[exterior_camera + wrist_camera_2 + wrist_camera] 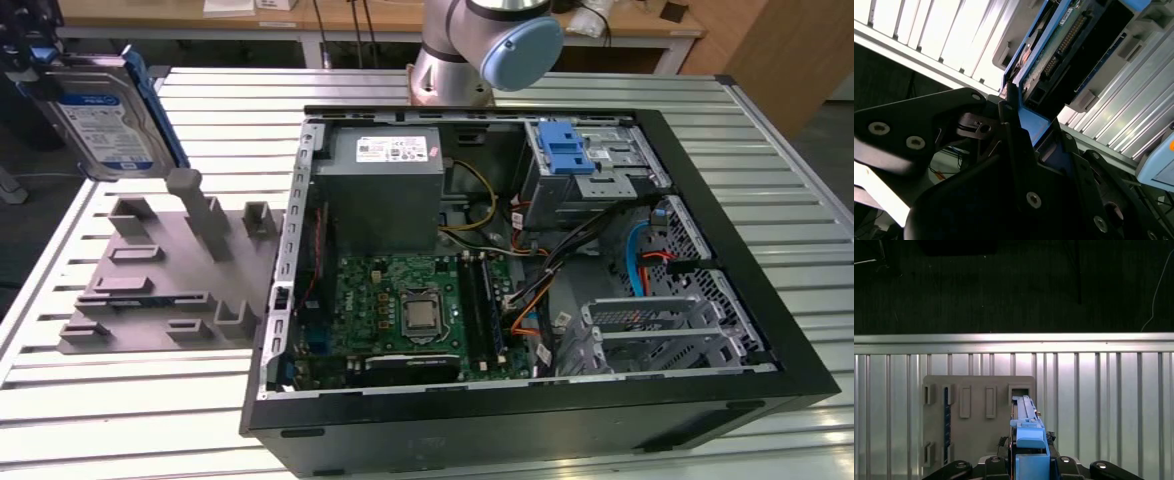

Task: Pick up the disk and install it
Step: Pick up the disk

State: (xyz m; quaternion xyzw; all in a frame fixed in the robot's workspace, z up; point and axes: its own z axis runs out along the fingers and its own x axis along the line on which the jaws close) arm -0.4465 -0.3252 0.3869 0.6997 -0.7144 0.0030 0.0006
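Observation:
The disk [100,115], a silver hard drive with a white-and-blue label in a blue carrier bracket, hangs upright in the air at the exterior view's far left, above the grey holder block [167,275]. My gripper [38,62] is shut on the disk's upper end. In the first wrist view the disk [1026,432] shows edge-on between my black fingers, with the grey holder block [976,410] below it and its slot free. In the second wrist view my gripper [1019,122] clamps the blue bracket, and the disk [1069,45] shows its connector side.
The open computer case [534,415] lies at the middle and right of the slatted metal table [120,400]. Inside are a grey power supply [387,185], a motherboard [414,310] and a metal drive bay with a blue latch [574,150]. The arm's base [481,50] stands behind the case.

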